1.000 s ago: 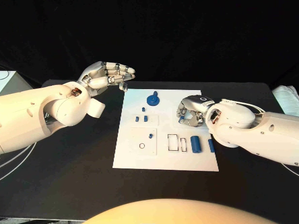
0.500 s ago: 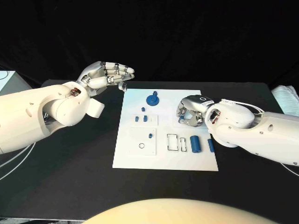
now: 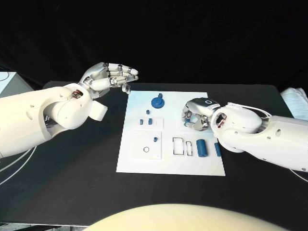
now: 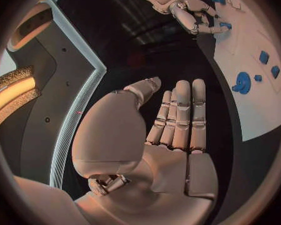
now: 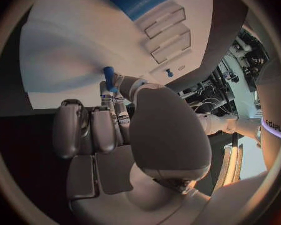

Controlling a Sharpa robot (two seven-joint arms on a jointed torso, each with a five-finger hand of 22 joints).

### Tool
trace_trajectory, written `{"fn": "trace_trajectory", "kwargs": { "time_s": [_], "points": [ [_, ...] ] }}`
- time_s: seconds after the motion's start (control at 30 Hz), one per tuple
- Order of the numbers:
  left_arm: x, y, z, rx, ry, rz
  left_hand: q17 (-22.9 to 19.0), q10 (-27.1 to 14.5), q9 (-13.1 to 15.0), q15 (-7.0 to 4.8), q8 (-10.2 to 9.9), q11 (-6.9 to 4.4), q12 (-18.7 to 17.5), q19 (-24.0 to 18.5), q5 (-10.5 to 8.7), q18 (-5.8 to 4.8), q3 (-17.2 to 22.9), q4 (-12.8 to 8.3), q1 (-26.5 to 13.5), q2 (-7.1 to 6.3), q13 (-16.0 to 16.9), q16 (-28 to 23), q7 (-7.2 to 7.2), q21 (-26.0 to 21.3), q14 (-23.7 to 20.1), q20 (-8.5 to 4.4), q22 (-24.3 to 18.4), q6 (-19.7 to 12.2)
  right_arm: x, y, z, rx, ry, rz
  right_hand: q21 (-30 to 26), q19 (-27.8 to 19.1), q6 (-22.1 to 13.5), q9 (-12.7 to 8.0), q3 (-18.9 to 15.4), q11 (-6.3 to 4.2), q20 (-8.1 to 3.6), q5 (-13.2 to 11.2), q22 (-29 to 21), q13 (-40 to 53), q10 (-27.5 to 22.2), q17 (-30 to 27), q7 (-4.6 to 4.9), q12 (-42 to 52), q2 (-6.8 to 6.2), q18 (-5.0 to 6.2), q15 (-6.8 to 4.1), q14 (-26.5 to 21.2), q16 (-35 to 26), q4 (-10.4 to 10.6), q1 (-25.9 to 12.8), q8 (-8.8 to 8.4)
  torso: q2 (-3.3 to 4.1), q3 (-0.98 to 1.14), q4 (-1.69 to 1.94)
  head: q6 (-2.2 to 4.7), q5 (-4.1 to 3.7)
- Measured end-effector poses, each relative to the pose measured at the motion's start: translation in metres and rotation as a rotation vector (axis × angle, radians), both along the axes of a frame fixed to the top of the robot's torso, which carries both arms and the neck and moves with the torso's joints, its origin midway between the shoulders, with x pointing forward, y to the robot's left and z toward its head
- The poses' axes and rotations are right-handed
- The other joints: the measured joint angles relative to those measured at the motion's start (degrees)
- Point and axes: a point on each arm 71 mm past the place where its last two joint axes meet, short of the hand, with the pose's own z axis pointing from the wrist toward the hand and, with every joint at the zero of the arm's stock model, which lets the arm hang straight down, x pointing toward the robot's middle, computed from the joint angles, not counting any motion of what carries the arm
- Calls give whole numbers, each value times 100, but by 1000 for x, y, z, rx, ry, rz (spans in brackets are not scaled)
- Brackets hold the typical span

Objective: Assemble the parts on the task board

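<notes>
**Right hand pinches a small blue peg over the board**

My right hand's fingertips (image 5: 113, 96) are clamped on a short blue plastic peg (image 5: 108, 77), held clear of the surface, I judge to carry it to a socket. That silver right hand (image 3: 196, 118) hovers above the flat white task board (image 3: 171, 166), beside the round blue gear-like part (image 3: 157, 102). Two blue cylinders (image 3: 202, 148) lie near outlined slots. My silver left hand (image 3: 112, 76) waits off the board's far corner, fingers loosely curled, holding nothing.
</notes>
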Motion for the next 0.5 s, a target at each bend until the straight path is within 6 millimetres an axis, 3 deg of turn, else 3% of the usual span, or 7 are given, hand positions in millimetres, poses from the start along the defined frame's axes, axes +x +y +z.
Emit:
{"fn": "trace_trajectory", "kwargs": {
  "time_s": [0.5],
  "points": [
    [0, 0, 0, -1, 1, 1, 0, 0, 4, 0, 0, 0, 0, -1, 0, 0, -23, 23, 0, 0, 0, 0, 0, -22, 0, 0, -5, 0, -7, -1, 5, 43, -27, 1, 220, 42, 34, 63, -40, 30, -1, 7, 77, 0, 29, -8, -16, 0, 89, 0, -28, -10, -1, -41, -89, 51, -8, 1, -10, 17, 20]
  ]
}}
